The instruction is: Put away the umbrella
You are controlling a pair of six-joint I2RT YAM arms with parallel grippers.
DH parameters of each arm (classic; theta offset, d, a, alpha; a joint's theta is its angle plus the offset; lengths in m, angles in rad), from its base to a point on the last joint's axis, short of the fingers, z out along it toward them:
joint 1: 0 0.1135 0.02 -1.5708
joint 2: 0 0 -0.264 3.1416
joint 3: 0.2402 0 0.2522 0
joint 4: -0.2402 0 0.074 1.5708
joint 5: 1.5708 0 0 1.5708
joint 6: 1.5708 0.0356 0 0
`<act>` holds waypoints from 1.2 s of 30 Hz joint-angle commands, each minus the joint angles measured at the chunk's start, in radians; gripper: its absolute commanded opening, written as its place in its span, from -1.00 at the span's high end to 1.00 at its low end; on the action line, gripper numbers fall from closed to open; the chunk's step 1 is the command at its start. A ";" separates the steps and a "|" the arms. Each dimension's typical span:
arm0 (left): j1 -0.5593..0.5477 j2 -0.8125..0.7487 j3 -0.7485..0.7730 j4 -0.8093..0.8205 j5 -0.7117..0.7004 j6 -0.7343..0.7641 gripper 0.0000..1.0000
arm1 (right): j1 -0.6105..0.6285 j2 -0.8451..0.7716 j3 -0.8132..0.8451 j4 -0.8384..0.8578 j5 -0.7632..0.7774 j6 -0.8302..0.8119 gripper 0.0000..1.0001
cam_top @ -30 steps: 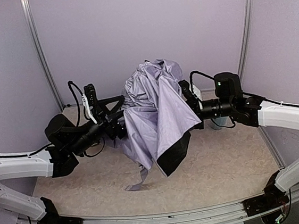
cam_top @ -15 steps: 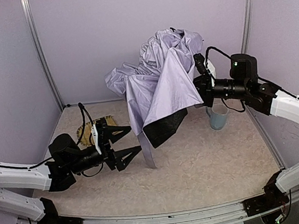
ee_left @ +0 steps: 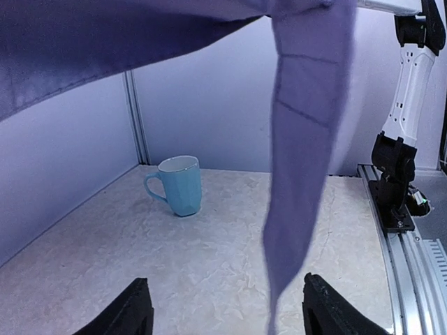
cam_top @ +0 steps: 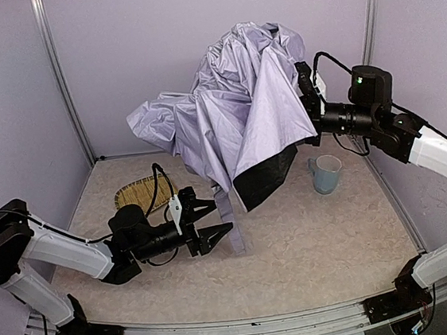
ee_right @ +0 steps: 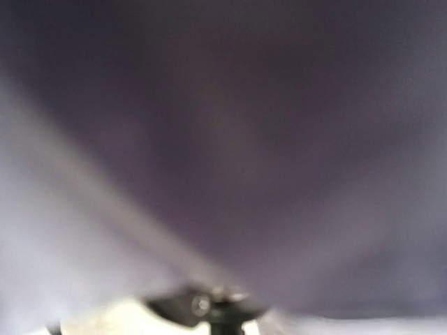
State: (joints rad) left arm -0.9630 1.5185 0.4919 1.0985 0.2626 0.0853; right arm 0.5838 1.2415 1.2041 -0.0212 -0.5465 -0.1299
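Observation:
The umbrella (cam_top: pixel 241 109) hangs high over the back of the table as crumpled lavender fabric with a black underside flap. It is carried at its right side by my right gripper (cam_top: pixel 307 115), whose fingertips the cloth hides. The right wrist view is filled by blurred umbrella fabric (ee_right: pixel 223 139), with a dark metal part (ee_right: pixel 209 307) at the bottom. A long lavender strap (cam_top: pixel 230 219) dangles above the table. My left gripper (cam_top: pixel 222 216) sits well above the table, open. The strap (ee_left: pixel 307 139) hangs just inside its right finger (ee_left: pixel 325 310), and nothing is gripped.
A light blue mug (cam_top: pixel 325 174) stands on the table at the right, below the right arm, and shows ahead in the left wrist view (ee_left: pixel 180 185). A woven straw tray (cam_top: pixel 140 194) lies at the back left. The right arm's base (ee_left: pixel 398 174) stands by the rail.
The right arm has lifted the umbrella higher and to the right. The left arm came off the fabric, dropped lower and moved right to the hanging strap, jaws narrowing slightly.

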 commanded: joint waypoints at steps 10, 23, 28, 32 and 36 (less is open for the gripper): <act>-0.021 -0.015 0.016 -0.023 -0.020 0.039 1.00 | -0.014 -0.055 0.049 -0.048 0.081 -0.064 1.00; 0.251 0.189 0.308 -0.314 -0.089 0.261 1.00 | 0.154 -0.167 -0.030 -0.187 0.036 -0.278 1.00; 0.307 0.306 0.505 -0.371 -0.018 0.334 1.00 | 0.378 -0.153 -0.135 -0.315 0.242 -0.404 1.00; 0.348 0.369 0.603 -0.383 0.028 0.358 1.00 | 0.469 -0.133 -0.254 -0.355 0.382 -0.433 1.00; 0.351 0.419 0.675 -0.409 0.060 0.397 1.00 | 0.531 -0.090 -0.381 -0.287 0.455 -0.461 1.00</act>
State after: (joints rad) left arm -0.6228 1.8908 1.0958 0.7284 0.2779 0.4244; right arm 1.0595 1.1229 0.9047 -0.3634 -0.1894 -0.5415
